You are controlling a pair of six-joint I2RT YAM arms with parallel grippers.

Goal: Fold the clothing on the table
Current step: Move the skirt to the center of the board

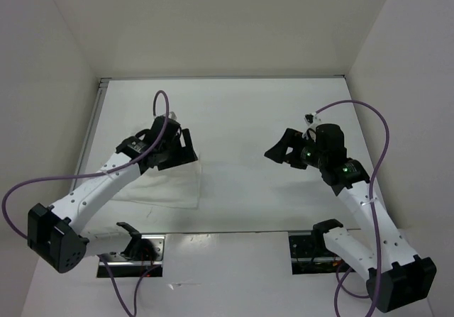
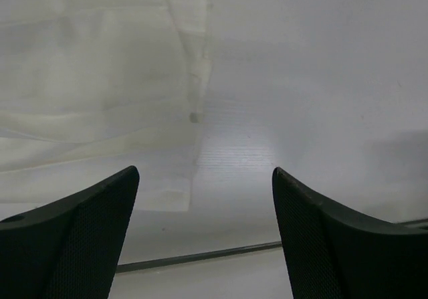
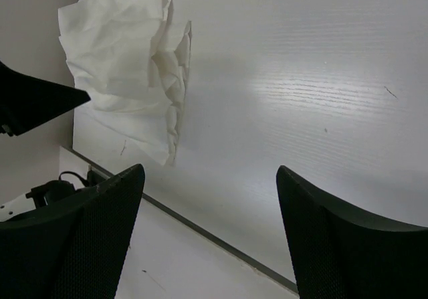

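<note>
- On the table's point(image 1: 248, 111) left half, just ahead of the left arm, you have the clothing point(image 1: 164, 186) lying as a compact, roughly rectangular patch.
- Judged from that shape and the layered edges in the left wrist view, at least one fold looks done; whether another is needed you cannot settle from here.
- The left gripper point(image 2: 204, 172) hangs over the garment's right edge with its fingers spread wide and nothing between them.
- The right gripper point(image 3: 210, 168) is well apart from the cloth, over bare table, equally wide and empty.
- The fabric is thin, white and slightly sheer, almost lost against the tabletop.
- It looks flat from the left wrist, but crumpled along the near edge from the right wrist.
</note>
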